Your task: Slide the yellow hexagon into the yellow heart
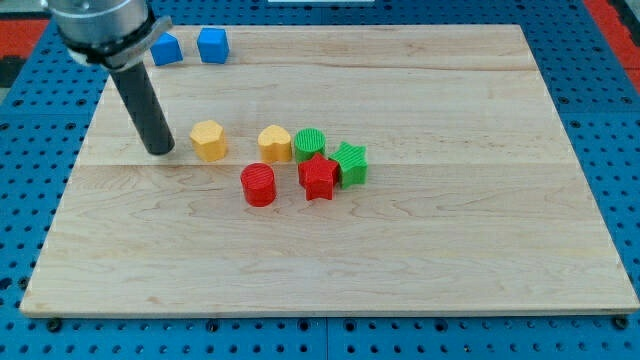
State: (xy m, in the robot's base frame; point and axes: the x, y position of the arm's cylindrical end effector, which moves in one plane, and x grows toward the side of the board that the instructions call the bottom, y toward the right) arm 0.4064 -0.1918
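One short gap separates my tip (160, 150), a bare rod with no jaws, from the yellow hexagon (208, 139) just to its right; farther right along that line sits the yellow heart (274, 143), apart from the hexagon.

so it's a pale wooden board (420, 230) made of lengthwise planks, sitting on a blue pegboard-style surface (30, 150) dotted with holes that frames it on all sides, a bit of red (612, 12) peeking at 1 o'clock, lighting soft and even.
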